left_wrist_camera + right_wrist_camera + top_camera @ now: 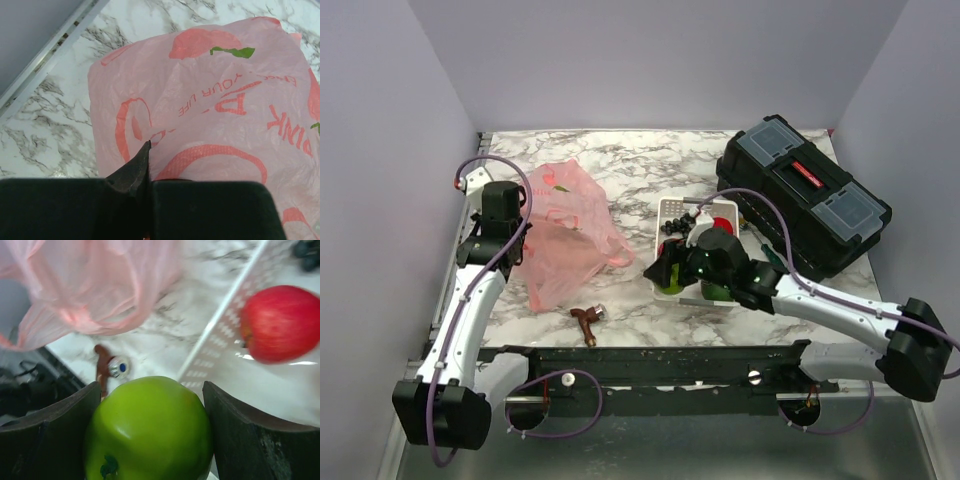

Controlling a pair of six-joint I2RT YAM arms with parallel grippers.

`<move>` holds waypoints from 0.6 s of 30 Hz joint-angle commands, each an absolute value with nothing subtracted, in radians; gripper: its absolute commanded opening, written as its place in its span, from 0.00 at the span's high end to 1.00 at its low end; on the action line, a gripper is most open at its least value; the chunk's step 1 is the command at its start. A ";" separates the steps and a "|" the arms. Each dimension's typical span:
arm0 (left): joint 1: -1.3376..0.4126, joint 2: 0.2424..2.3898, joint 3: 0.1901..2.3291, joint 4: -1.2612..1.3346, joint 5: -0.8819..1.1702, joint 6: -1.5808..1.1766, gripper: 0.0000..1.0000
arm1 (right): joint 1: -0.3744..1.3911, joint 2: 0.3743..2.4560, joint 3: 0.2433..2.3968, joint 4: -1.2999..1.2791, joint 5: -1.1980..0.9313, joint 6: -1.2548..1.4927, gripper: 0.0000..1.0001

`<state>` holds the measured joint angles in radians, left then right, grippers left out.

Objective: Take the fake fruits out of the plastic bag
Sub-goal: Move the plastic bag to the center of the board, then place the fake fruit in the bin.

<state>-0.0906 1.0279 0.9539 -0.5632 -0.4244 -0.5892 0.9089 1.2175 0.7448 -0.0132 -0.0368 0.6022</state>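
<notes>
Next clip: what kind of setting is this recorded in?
Most likely a purpose-built robot test cell, not a home or shop: plain walls enclose a marble-pattern table, a black mounting rail runs along its near edge, and a black toolbox sits at the right.

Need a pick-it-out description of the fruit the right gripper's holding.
Find the black toolbox on the right side of the marble table; a white tray sits just left of it. At the tray's near end the right gripper holds a light green round fruit. It is glossy green, unlike the red apple lying in the tray.
</notes>
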 commanded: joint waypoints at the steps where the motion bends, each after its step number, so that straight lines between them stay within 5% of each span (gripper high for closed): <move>1: -0.084 0.983 0.928 -0.572 -0.550 -0.665 0.95 | 0.911 1.130 0.742 -0.182 0.318 0.644 0.99; 6: -0.078 1.004 0.940 -0.592 -0.538 -0.687 0.85 | 0.910 1.095 0.748 -0.332 0.487 0.652 0.99; 16: -0.077 1.002 0.928 -0.564 -0.449 -0.646 0.32 | 0.910 1.152 0.762 -0.347 0.501 0.630 0.93; 18: -0.077 0.982 0.922 -0.577 -0.449 -0.656 0.09 | 0.910 1.181 0.769 -0.338 0.494 0.620 0.90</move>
<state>-0.0841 1.0080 0.9413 -0.5705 -0.4786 -0.6575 0.9085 1.1328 0.7452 -0.3359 0.4633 0.6353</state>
